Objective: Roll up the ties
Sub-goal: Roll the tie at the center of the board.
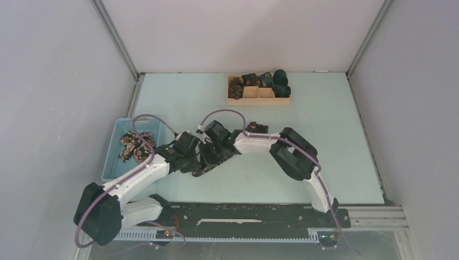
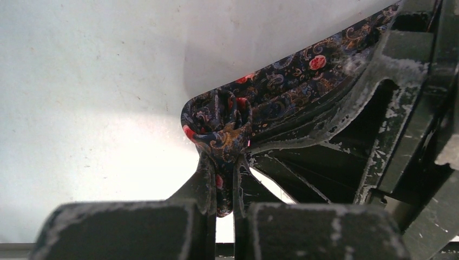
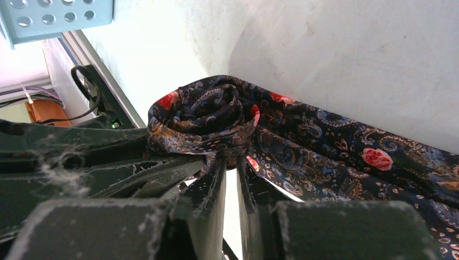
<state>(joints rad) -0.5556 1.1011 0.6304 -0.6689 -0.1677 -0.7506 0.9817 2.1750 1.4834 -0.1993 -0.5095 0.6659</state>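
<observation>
Both grippers clamp one tie near the front of the table. The left gripper [image 2: 223,181] pinches a fold of cloth between fingers drawn almost together. The right gripper [image 3: 231,168] bites the lower edge of the same small coil from the other side.

The tie [image 3: 216,116] is dark navy-blue fabric printed with reddish-pink roses and tan paisley scrolls. One end is wound into a tight rosette, and the rest trails flat across the surface.

The table [image 1: 325,141] is pale blue-green and lightly scuffed. A light-blue basket [image 1: 111,162] at its left edge holds loose ties [image 1: 135,146]. A wooden divided tray [image 1: 258,101] at the far side holds rolled ties [image 1: 273,81]. White walls [image 1: 238,32] with aluminium rails enclose the cell.
</observation>
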